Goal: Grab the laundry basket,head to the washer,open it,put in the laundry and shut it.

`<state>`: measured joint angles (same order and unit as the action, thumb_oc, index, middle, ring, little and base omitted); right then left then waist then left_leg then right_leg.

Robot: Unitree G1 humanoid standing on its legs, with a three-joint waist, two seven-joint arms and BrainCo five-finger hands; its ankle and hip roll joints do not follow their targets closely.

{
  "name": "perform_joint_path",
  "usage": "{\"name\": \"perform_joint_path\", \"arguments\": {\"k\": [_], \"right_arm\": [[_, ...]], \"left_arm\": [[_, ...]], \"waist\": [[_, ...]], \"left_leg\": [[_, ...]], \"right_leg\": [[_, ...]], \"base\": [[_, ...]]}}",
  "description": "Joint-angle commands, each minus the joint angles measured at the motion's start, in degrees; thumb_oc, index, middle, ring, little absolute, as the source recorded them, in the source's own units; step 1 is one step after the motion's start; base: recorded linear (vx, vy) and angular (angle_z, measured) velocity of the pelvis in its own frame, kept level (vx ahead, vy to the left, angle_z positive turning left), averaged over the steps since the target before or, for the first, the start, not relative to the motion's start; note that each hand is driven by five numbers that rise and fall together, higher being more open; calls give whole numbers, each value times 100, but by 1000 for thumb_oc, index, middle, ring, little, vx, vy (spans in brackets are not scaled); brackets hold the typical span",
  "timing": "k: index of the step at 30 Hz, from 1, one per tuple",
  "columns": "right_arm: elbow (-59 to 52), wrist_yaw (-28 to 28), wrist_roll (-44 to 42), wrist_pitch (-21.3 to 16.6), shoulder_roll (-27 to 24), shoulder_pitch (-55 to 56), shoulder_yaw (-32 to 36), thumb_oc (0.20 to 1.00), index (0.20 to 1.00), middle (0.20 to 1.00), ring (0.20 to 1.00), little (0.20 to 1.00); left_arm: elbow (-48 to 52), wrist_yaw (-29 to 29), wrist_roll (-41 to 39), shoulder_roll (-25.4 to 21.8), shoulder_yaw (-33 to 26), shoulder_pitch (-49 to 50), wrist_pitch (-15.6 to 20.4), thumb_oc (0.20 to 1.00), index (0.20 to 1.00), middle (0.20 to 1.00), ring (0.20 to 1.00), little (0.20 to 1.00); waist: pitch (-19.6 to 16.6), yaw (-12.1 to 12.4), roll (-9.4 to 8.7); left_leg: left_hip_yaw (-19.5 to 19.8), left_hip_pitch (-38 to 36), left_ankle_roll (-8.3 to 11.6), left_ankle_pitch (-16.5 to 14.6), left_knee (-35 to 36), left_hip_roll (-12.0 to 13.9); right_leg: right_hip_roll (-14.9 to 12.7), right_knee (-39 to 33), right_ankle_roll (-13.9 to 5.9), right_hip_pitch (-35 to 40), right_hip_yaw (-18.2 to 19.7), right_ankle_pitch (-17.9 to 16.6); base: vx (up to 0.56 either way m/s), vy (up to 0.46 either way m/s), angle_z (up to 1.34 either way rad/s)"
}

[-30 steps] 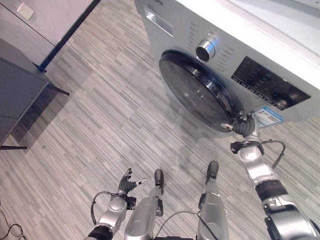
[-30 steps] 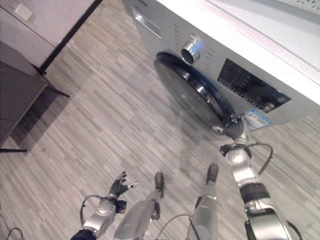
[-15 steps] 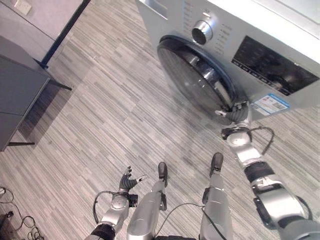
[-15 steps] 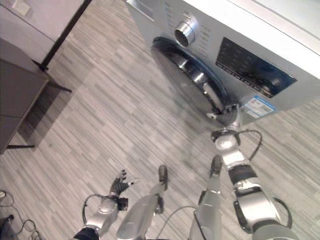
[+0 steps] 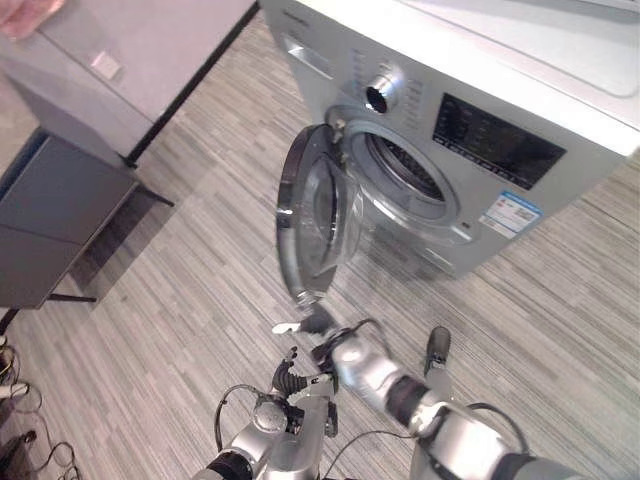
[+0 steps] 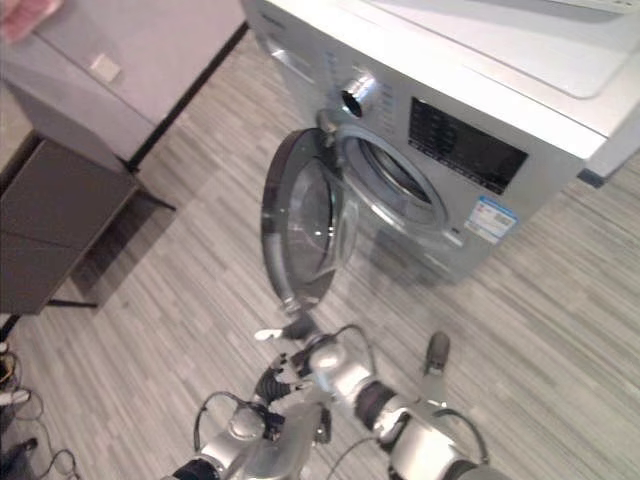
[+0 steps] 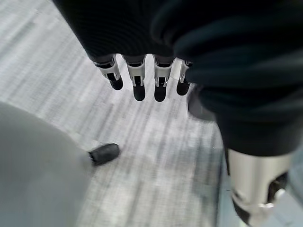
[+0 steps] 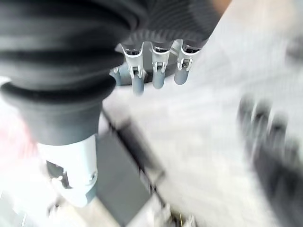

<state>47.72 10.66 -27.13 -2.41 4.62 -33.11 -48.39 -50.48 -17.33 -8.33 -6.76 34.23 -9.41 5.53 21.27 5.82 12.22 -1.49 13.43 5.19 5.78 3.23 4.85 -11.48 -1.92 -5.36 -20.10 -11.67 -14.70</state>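
The right hand (image 5: 312, 323) is swinging the washer door (image 5: 310, 215) open by its free edge, fingers relaxed and empty; the door should be swinging fully wide before loading

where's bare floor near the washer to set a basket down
Bare floor lies right of the washer, in front of its right half, and in a wide strip between the open door and the dark cabinet. It is crowded below the door, where the right hand and left hand are.

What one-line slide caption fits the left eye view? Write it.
Washer door swung open, drum exposed; right hand open at the door's free edge.
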Motion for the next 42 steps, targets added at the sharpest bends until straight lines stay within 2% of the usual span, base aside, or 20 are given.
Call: {"name": "perform_joint_path", "arguments": {"k": [1, 6, 9, 11, 16, 17, 18, 19, 20, 22, 24, 25, 29, 30, 31, 33, 34, 37, 39, 42], "right_arm": [[165, 32, -82, -289, 154, -542, 424, 1000, 1000, 1000, 1000, 1000], [163, -117, 323, -173, -589, -140, 739, 1000, 1000, 1000, 1000, 1000], [68, -181, 479, -163, -927, 128, 932, 1000, 1000, 1000, 1000, 1000], [-435, -262, 666, -160, -1584, 700, 1341, 1000, 1000, 1000, 1000, 1000], [-1060, -539, 780, -196, -2312, 1687, 1820, 1000, 1000, 1000, 1000, 1000], [-1150, -676, 810, -164, -2499, 1936, 1956, 1000, 1000, 1000, 1000, 1000], [-1498, -747, 860, -130, -2817, 2407, 2197, 1000, 1000, 1000, 1000, 1000], [-1504, -747, 861, -126, -2820, 2411, 2201, 1000, 1000, 1000, 1000, 1000], [-1534, -800, 886, -92, -3052, 2645, 2387, 1000, 1000, 1000, 1000, 1000], [-1575, -829, 903, -24, -3103, 2806, 2514, 1000, 1000, 1000, 1000, 1000], [-1648, -861, 960, 42, -3163, 3048, 2734, 1000, 1000, 1000, 1000, 1000], [-1662, -916, 980, 77, -3148, 3284, 2931, 1000, 1000, 1000, 1000, 1000], [-1503, -951, 973, 76, -3096, 3464, 3063, 1000, 1000, 1000, 1000, 1000], [-1508, -1032, 1013, 120, -3036, 3616, 3137, 1000, 1000, 1000, 1000, 1000], [-1509, -1137, 944, 160, -2949, 3804, 3349, 1000, 1000, 1000, 1000, 1000], [-1616, -1214, 934, 227, -2932, 3893, 3420, 1000, 1000, 1000, 1000, 1000], [-1751, -1343, 887, 206, -2914, 3858, 3412, 1000, 1000, 1000, 1000, 1000], [-1991, -1486, 812, 209, -2873, 3796, 3379, 1000, 1000, 1000, 1000, 1000], [-2329, -1637, 797, 166, -2932, 3735, 3348, 1000, 1000, 1000, 1000, 1000], [-2955, -1730, 621, -61, -3081, 3777, 3371, 1000, 1000, 1000, 1000, 1000]], "left_arm": [[367, 18, 1372, -677, 759, -321, 34, 1000, 1000, 1000, 1000, 1000], [1144, 642, 1801, -1201, 971, -475, 45, 1000, 1000, 1000, 1000, 1000], [1125, 708, 2003, -1225, 991, -786, 6, 1000, 1000, 1000, 1000, 1000], [917, 839, 2050, -1343, 775, -1322, -4, 1000, 1000, 1000, 1000, 1000], [99, 1230, 2027, -1400, 738, -1969, 56, 1000, 1000, 1000, 1000, 1000], [-330, 1516, 2059, -1401, 788, -2130, -45, 1000, 1000, 1000, 1000, 1000], [-780, 1699, 2044, -1521, 732, -2453, -254, 1000, 1000, 1000, 1000, 1000], [-781, 1699, 2044, -1518, 734, -2455, -254, 1000, 1000, 1000, 1000, 1000], [-1397, 2042, 2062, -1620, 709, -2722, -428, 1000, 1000, 1000, 1000, 1000], [-1667, 2240, 2034, -1706, 629, -2826, -542, 1000, 1000, 1000, 1000, 1000], [-2184, 2688, 2163, -1864, 552, -2889, -712, 1000, 1000, 1000, 1000, 1000], [-2589, 3060, 2496, -2159, 587, -2895, -822, 1000, 1000, 1000, 1000, 1000], [-2729, 3531, 2791, -2652, 660, -2721, -819, 1000, 1000, 1000, 1000, 1000], [-2695, 3646, 2846, -2726, 652, -2597, -845, 1000, 1000, 1000, 1000, 1000], [-2754, 3606, 3100, -2811, 545, -2325, -810, 1000, 1000, 1000, 1000, 1000], [-2681, 3585, 3133, -2814, 490, -2215, -862, 1000, 1000, 1000, 1000, 1000], [-2822, 3381, 3240, -2925, 214, -1901, -911, 1000, 1000, 1000, 1000, 1000], [-2956, 3243, 3247, -3199, -114, -1683, -944, 1000, 1000, 1000, 1000, 1000], [-3039, 3177, 3285, -3545, -584, -1256, -941, 1000, 1000, 1000, 1000, 1000], [-3193, 2215, 3209, -4555, -1380, -1734, -1019, 1000, 1000, 1000, 1000, 1000]], "waist": [[185, 36, -715], [138, -211, -762], [122, -375, -813], [91, -708, -936], [-177, -1150, -1205], [-245, -1310, -1330], [-184, -1421, -1582], [-184, -1421, -1569], [-182, -1555, -1728], [-220, -1600, -1776], [-310, -1650, -1910], [-402, -1659, -1923], [-446, -1462, -1859], [-517, -1457, -1791], [-600, -1522, -1679], [-655, -1552, -1606], [-747, -1569, -1624], [-792, -1555, -1727], [-811, -1463, -1842], [-736, -1311, -2044]], "left_leg": [[-116, -8, -174, -1062, -707, -342], [-153, -174, -149, -1088, -639, -247], [-166, -304, -122, -1075, -548, -178], [-207, -570, -38, -1011, -372, -7], [-414, -865, 79, -1123, -478, 273], [-536, -917, 142, -1214, -832, 461], [-454, -451, 104, -1016, -2353, 693], [-444, -429, 107, -1035, -2388, 706], [-294, -137, -38, -965, -3201, 793], [-151, 49, -55, -1185, -3301, 842], [147, 388, -122, -1320, -2840, 752], [427, 628, 80, -423, -1812, 1090], [951, 756, 224, -48, -718, 1287], [921, 632, 254, -58, -578, 1293], [645, 716, 299, -91, -967, 1108], [525, 680, 289, -63, -1101, 1034], [358, 596, 224, -262, -1386, 751], [-60, 511, 136, -391, -1466, 732], [-484, 389, 56, -538, -1459, 850], [-1027, 302, 24, -654, -1405, 969]], "right_leg": [[-393, -120, -300, 25, 198, 617], [-357, 24, -311, 113, 193, 761], [-332, 299, -301, 93, 216, 900], [-167, 842, -293, 33, 407, 1264], [268, 1207, -163, 118, 648, 1707], [430, 1229, -111, 263, 720, 1780], [667, 1329, 77, 460, 801, 1819], [677, 1333, 80, 456, 795, 1821], [930, 1388, 250, 642, 889, 1971], [1009, 1505, 245, 769, 982, 2225], [1096, 1620, 262, 920, 1178, 2385], [1255, 1687, 248, 1098, 1398, 2479], [1355, 1968, 248, 1353, 1847, 2890], [1332, 2008, 206, 1389, 1935, 2981], [1004, 1936, 76, 1616, 2033, 3012], [899, 1876, 7, 1594, 2136, 2901], [637, 1666, -158, 1667, 2458, 2726], [502, 1575, -291, 1463, 2700, 2436], [314, 1462, -394, 1246, 2507, 2072], [-100, 1035, -481, 1125, 1321, 1409]], "base": [[-28, 5, 33], [12, 10, 10], [44, -23, 4], [74, -55, 0], [183, -89, -12], [203, -251, -40], [207, -250, -67], [201, -305, -47], [265, -137, -30], [256, -61, -31], [287, 93, -41], [394, 204, -24], [336, 259, -52], [385, 462, -121], [385, 465, -117], [314, 538, -54], [267, 552, -6], [116, 404, -139], [30, 208, -114], [-11, 132, -116]]}}
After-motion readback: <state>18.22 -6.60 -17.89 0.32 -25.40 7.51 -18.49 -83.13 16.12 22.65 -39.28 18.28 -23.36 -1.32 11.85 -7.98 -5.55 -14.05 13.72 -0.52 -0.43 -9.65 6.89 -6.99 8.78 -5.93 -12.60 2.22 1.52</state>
